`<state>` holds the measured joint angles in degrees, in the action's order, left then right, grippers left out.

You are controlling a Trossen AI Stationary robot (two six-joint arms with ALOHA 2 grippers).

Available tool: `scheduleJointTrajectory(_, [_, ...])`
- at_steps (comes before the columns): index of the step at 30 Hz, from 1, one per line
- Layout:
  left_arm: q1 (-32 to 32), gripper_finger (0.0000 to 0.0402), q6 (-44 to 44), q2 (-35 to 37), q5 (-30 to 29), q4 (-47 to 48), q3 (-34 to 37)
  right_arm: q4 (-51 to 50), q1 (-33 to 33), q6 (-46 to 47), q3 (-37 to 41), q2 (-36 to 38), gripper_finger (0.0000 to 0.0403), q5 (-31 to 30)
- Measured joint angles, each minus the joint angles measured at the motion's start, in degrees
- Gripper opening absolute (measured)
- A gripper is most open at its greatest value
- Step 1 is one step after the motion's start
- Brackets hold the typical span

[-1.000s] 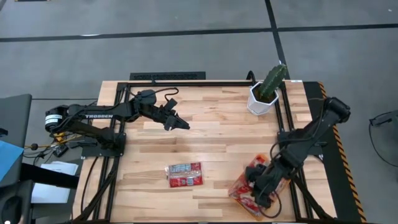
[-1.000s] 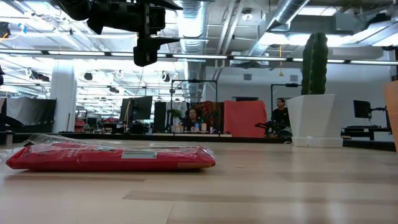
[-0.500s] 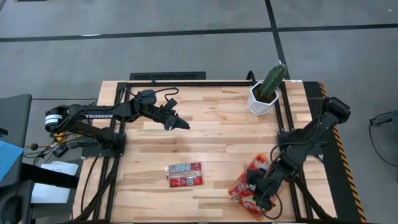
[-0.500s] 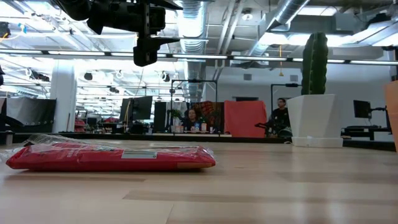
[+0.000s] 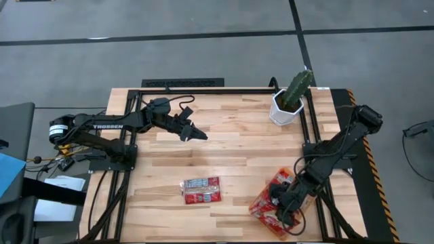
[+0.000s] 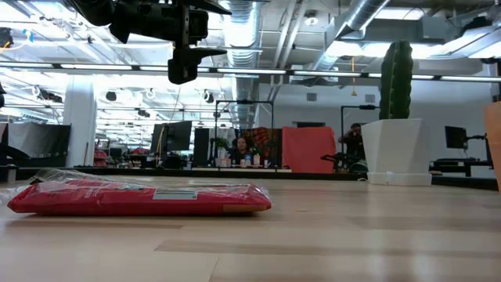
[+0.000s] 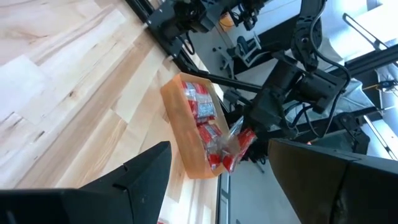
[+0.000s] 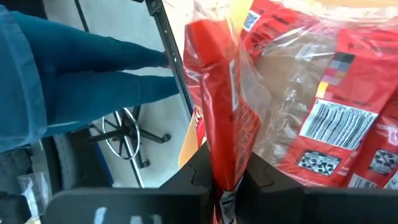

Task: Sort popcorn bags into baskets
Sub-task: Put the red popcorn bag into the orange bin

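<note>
My right gripper (image 8: 224,182) is shut on a red popcorn bag (image 8: 214,93) in clear wrap, above the near end of the orange basket (image 5: 261,202) at the table's near right. The basket holds several red bags (image 8: 336,99). In the left wrist view the held bag (image 7: 233,143) hangs over the basket's (image 7: 180,124) end. Another red bag (image 5: 201,190) lies flat on the table's near middle. My left gripper (image 5: 198,135) hovers open above the far left of the table, holding nothing. My right gripper pinches one end of the popcorn bag (image 8: 222,167) between its two fingers. The fingers slant down from above. The bag stands edge-on and stretches away from the fingers over the basket. Whether its lower end touches the bags in the basket cannot be told.
A white pot with a cactus (image 5: 288,102) stands at the far right. A black frame (image 5: 203,90) runs around the table's edge. A person's legs in blue (image 8: 74,81) show beyond the table's near side. Bare wood lies in the table's middle.
My right gripper has sunk a little toward the basket with the bag still in its fingers. The bag on the table has stayed where it was.
</note>
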<state>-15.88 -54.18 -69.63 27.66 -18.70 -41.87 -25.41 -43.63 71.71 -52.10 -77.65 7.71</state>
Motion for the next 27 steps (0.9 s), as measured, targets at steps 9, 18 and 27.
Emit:
scheduleJointTrajectory(9, [0.00, 0.0256, 0.34, 0.00, 0.01, -0.02, 0.00, -2.89, 0.67, 0.16, -0.02, 0.02, 0.0112, 0.05])
scheduleJointTrajectory(18, [0.00, 0.0256, 4.96, -0.01, 0.13, 5.30, 0.00, -8.28, 0.97, 0.00, -0.07, 0.30, 0.0215, -0.21])
scheduleJointTrajectory(27, [1.81, 0.0256, 16.61, -0.02, -5.02, 20.09, 0.04, -7.22, 4.69, -6.02, -2.29, 4.83, 0.0185, -4.30])
